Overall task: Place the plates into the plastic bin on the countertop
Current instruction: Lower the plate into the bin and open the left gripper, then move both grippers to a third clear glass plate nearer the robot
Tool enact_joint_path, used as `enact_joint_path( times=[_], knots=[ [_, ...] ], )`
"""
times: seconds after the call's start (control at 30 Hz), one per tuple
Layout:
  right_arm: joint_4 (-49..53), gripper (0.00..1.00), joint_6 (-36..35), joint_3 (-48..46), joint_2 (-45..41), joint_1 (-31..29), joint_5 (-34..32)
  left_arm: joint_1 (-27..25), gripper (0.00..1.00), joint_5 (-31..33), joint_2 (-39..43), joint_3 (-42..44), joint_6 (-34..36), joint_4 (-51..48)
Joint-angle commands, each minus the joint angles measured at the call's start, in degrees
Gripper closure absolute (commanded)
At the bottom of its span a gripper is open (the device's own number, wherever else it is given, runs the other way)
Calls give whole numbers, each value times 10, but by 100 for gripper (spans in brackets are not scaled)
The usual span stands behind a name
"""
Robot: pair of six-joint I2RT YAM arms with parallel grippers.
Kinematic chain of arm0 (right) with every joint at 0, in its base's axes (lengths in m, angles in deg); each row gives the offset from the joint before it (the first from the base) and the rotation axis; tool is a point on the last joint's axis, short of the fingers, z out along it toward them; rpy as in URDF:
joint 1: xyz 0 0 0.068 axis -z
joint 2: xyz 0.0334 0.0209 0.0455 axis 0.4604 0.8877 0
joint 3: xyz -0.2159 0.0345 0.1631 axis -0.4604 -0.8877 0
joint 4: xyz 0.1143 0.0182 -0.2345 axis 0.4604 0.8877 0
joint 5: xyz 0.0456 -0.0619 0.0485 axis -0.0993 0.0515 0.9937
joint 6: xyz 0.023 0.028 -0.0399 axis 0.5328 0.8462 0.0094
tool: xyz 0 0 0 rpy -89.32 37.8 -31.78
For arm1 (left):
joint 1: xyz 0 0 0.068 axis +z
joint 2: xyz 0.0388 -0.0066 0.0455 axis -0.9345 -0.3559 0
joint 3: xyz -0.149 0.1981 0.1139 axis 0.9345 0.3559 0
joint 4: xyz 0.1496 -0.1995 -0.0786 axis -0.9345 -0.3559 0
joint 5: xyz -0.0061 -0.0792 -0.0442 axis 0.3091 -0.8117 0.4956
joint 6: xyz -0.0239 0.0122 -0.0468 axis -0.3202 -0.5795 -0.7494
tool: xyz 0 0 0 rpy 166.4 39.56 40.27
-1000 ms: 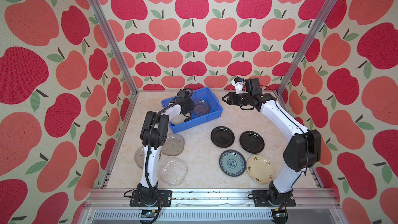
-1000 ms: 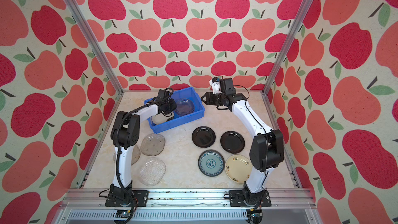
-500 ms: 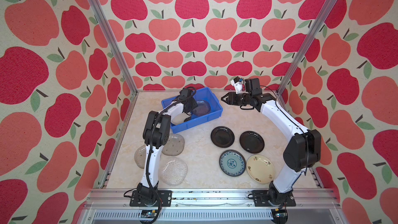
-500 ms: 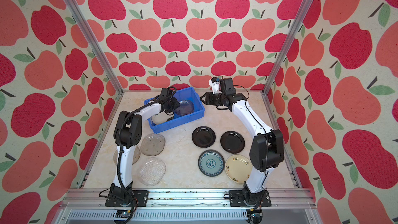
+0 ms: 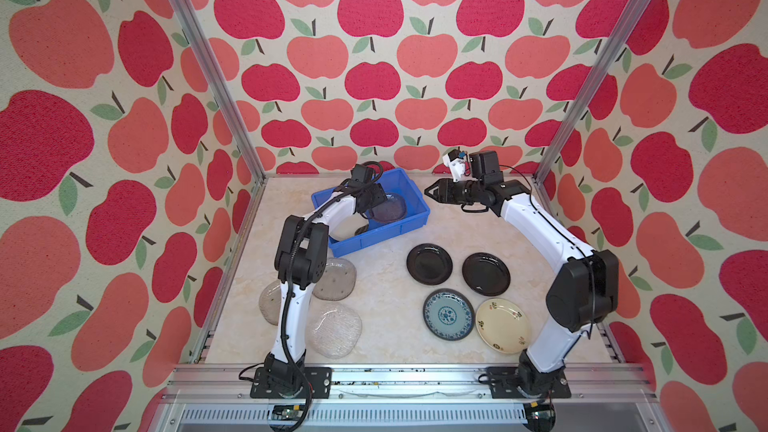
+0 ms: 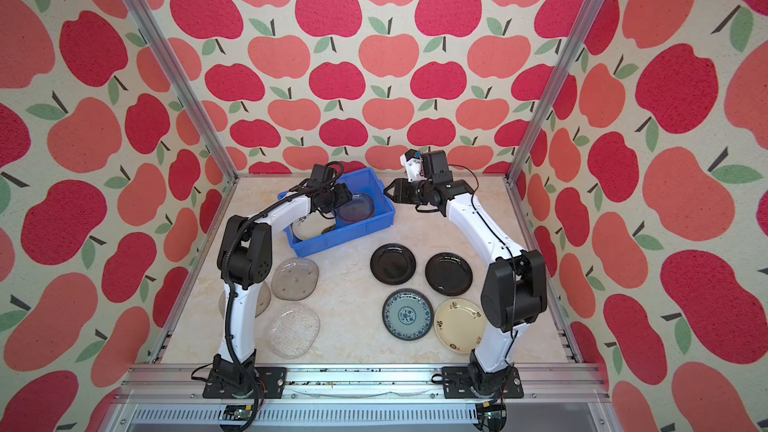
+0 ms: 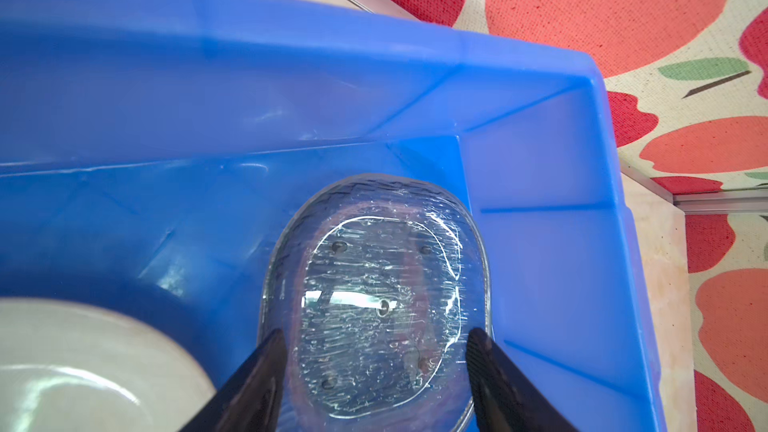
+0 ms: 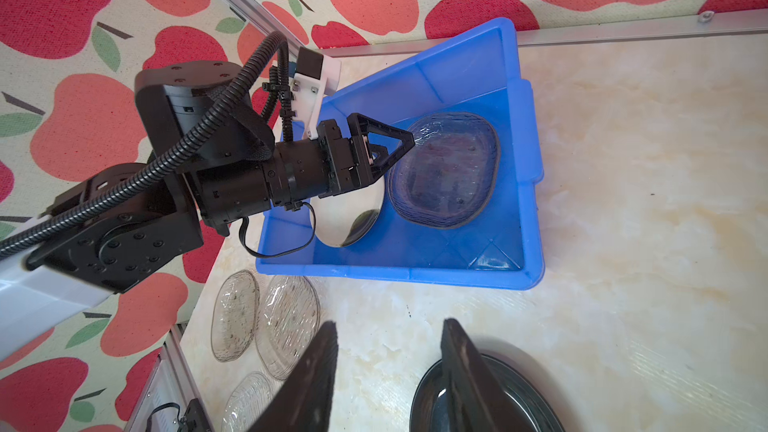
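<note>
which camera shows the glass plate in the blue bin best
The right wrist view: almost the whole glass plate shows, lying flat at one end of the bin. The left wrist view brings the glass plate closer, ripples clear, but cuts off its near edge. Both top views show the glass plate small and dim.

A blue bin (image 5: 376, 235) sits skewed at the back of the bench (image 5: 382, 297). Inside it, a smoky glass plate (image 5: 390, 209) lies flat at the right end, and a pale plate (image 5: 348, 229) lies beside it, partly hidden. On the bench two glossy black plates (image 5: 429, 263) lie side by side. In front of them are a teal patterned plate (image 5: 449, 314) and a cream plate (image 5: 503, 326), just beside each other. Three clear textured plates (image 5: 334, 330) lie close together at the front left.
</note>
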Motion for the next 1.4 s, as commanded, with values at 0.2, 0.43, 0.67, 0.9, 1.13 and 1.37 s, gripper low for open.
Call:
enact_joint_path(
  times=[0.2, 0.43, 0.67, 0.9, 1.13, 1.37],
  knots=[
    [55, 57, -24, -44, -34, -95, 8, 1, 27, -73, 202, 158, 28, 14],
    [74, 56, -48, -124, -51, -209, 31, -31, 27, -57, 439, 346, 25, -71],
    [54, 56, -51, -179, -37, -284, 46, -36, 26, 2, 680, 492, -16, -132],
    [72, 55, -54, -152, 25, -347, 28, -20, 25, 10, 823, 569, -41, -147],
    [54, 55, -54, -145, 83, -374, 55, 9, 25, -4, 906, 627, -66, -140],
    [44, 56, -52, -122, 131, -385, 88, 15, 24, -5, 925, 652, -74, -138]
  ],
)
